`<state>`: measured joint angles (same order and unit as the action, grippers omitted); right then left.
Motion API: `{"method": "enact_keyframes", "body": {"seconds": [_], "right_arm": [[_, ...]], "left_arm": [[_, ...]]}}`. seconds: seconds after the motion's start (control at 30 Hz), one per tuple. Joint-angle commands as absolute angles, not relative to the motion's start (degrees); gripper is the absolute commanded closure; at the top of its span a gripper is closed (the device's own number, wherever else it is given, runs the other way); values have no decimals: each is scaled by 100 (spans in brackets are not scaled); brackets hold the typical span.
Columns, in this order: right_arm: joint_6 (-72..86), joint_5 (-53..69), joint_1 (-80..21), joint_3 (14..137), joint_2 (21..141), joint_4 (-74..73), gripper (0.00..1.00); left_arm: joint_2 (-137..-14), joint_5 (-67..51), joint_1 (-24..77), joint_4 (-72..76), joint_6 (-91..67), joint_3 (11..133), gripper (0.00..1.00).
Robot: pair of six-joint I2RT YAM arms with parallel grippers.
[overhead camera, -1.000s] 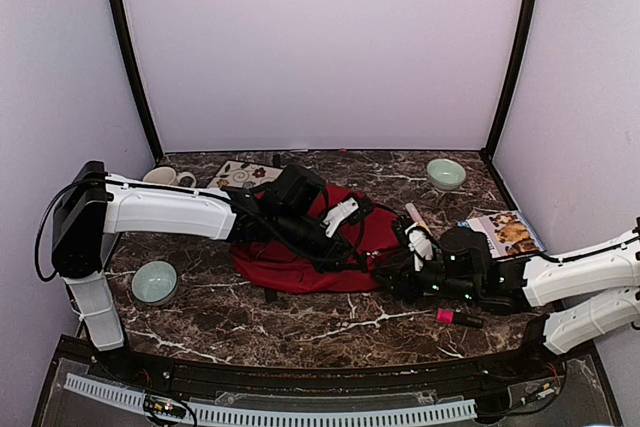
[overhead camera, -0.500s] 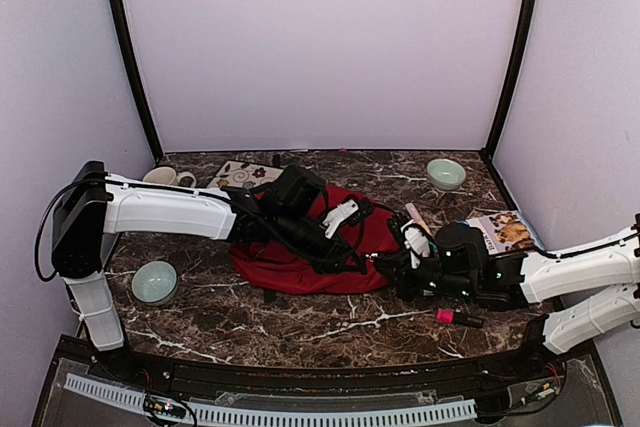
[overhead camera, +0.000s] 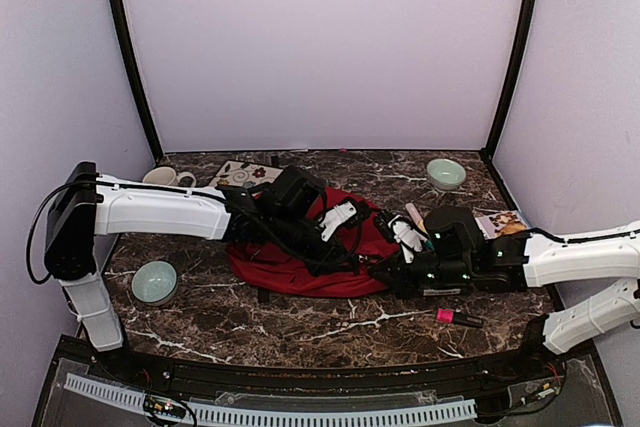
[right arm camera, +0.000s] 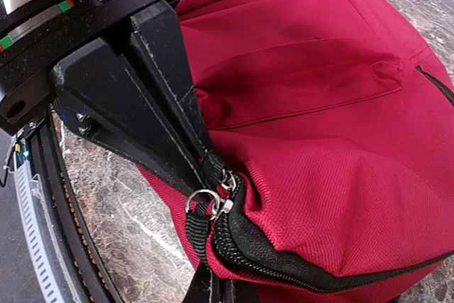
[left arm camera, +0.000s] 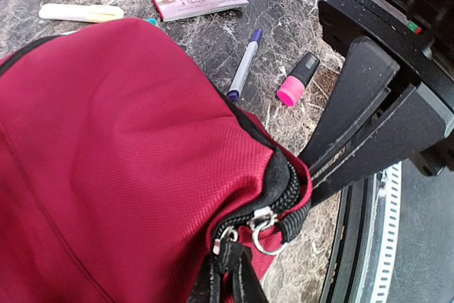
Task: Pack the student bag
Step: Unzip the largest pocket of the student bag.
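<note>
The dark-red student bag [overhead camera: 300,262] lies in the middle of the table, its main zip closed up to the corner. My left gripper [overhead camera: 355,259] reaches over it and is shut on a black zip pull [left arm camera: 227,274] at that corner. My right gripper [overhead camera: 385,272] meets it from the right and is shut on the black webbing tab [right arm camera: 198,235] that hangs from the metal ring [right arm camera: 202,200]. The two grippers' tips almost touch. In the right wrist view the left fingers [right arm camera: 163,104] clamp the pull beside the ring. The bag's inside is hidden.
A pink marker [overhead camera: 455,317], a blue pen [left arm camera: 245,65], a cream highlighter [overhead camera: 413,215] and a picture booklet [overhead camera: 500,222] lie right of the bag. Mint bowls stand at the front left [overhead camera: 155,282] and back right [overhead camera: 445,173]. A white mug [overhead camera: 165,177] and a floral book [overhead camera: 245,173] are at the back left.
My right arm has moved only a little, and its gripper has shut at the bag's corner. The left arm has barely moved. The bag's right edge has shifted slightly.
</note>
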<state>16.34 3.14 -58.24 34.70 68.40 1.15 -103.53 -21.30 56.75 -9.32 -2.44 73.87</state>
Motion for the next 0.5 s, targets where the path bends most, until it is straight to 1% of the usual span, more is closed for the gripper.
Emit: {"method": "enact_keyframes", "body": {"seconds": [0.0, 0.23, 0.47], "right_arm": [[1673, 856, -5889, 3813, 6758, 132, 100], [1849, 1096, -5889, 4148, 7238, -247, 100], [1931, 1753, -5728, 4075, 7439, 33, 100]], "left_arm": [[-9896, -1705, 5634, -1200, 116, 7242, 100], [-9682, -1614, 5634, -1357, 225, 7050, 100], [-9577, -1577, 5643, -1149, 4, 6832, 100]]}}
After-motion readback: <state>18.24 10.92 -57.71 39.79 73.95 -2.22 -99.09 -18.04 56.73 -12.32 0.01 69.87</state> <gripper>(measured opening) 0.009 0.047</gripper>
